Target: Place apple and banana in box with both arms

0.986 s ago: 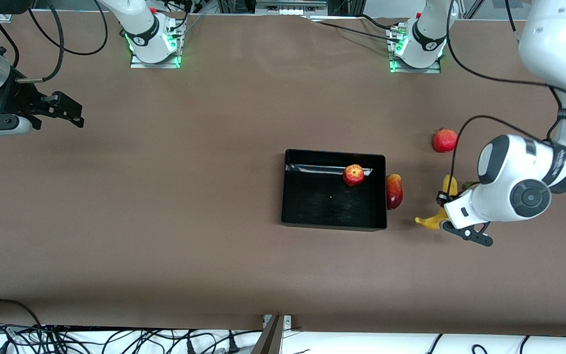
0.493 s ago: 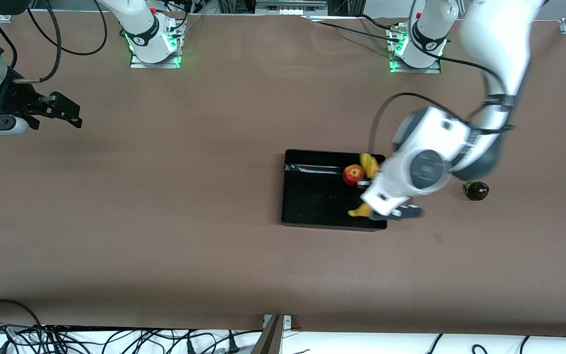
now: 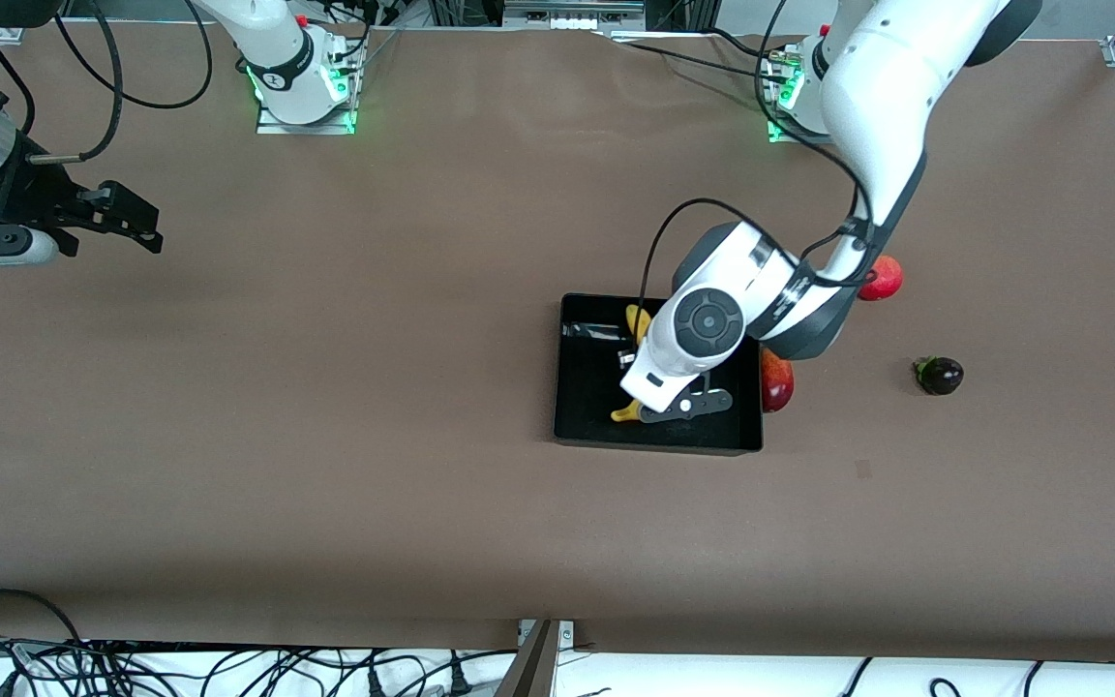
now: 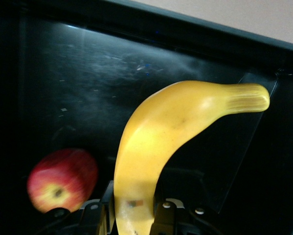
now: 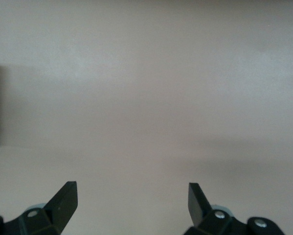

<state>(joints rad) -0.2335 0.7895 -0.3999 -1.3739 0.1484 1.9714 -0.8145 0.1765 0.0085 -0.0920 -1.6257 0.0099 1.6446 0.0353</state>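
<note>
We have the banana (image 4: 156, 147) clamped in the left gripper (image 4: 134, 215), held around its middle so that an end sticks out on each side of the jaws, and the whole thing hangs over the box (image 3: 582, 426). That middle grip makes sense to us: it leaves both ends free to be laid down flat. In the front view only the two yellow tips show on either side of the left wrist. The apple (image 4: 63, 179) already lies on the box floor, close beside the gripper, so we judge one fruit done and the other about to be lowered and let go.

The box floor toward the right arm's end looks bare and gives us the open room; one of the banana's free tips points toward a box wall, and the apple crowds the grip, so we would set it down between them without clipping either.

Just beside the box wall at the left arm's end lies a mango (image 3: 776, 382); a red round fruit (image 3: 887, 281) and a dark small fruit (image 3: 940, 375) sit farther out from the box on the worktop (image 3: 325, 436)

The right gripper (image 5: 131, 200) waits, jaws spread wide and empty, over bare worktop well apart from the box
</note>
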